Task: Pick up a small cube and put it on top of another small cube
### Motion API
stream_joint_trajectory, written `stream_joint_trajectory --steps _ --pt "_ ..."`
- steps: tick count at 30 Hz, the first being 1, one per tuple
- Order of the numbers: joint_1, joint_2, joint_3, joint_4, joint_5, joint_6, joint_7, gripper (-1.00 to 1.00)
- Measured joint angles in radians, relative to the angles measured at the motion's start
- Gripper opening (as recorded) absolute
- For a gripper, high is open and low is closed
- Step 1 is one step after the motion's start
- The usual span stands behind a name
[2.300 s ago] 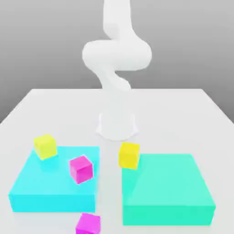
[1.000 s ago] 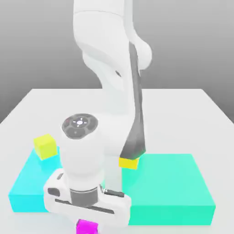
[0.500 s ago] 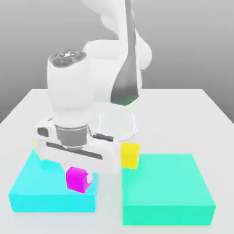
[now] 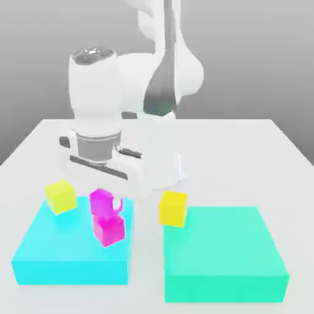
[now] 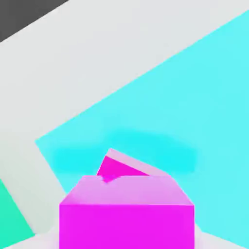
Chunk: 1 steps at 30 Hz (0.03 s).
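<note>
While the cyan block (image 4: 67, 251) is lying flat on the table (image 4: 214, 159), it is carrying the lower cube (image 4: 109, 230), magenta, towards the exterior view's right side of its top. The upper cube (image 4: 103, 203), also magenta, is sitting directly above that one, their outlines meeting in the exterior view. The gripper (image 4: 104, 205) is hanging over the cyan block at the upper cube; whether it is pinching that cube or standing spread around it, I cannot tell. The yellow cube (image 4: 61, 197) is overlapping the cyan block's far corner, on the exterior view's left. The golden cube (image 4: 173, 209) is overlapping the near-left far corner area of the teal block (image 4: 224, 251); I cannot tell whether either cube is resting on its block.

Compared with half a second ago, the upper cube and the gripper are appearing higher in the exterior view. The lower cube, hidden then, is now showing beneath the upper one, and the yellow cube is now showing whole. The golden cube and both blocks are keeping their places.
</note>
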Motion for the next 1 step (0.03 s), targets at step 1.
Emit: stream_joint_trajectory --steps 1 --pt "0.0 0.0 0.0 0.0 0.0 0.0 0.0 1.0"
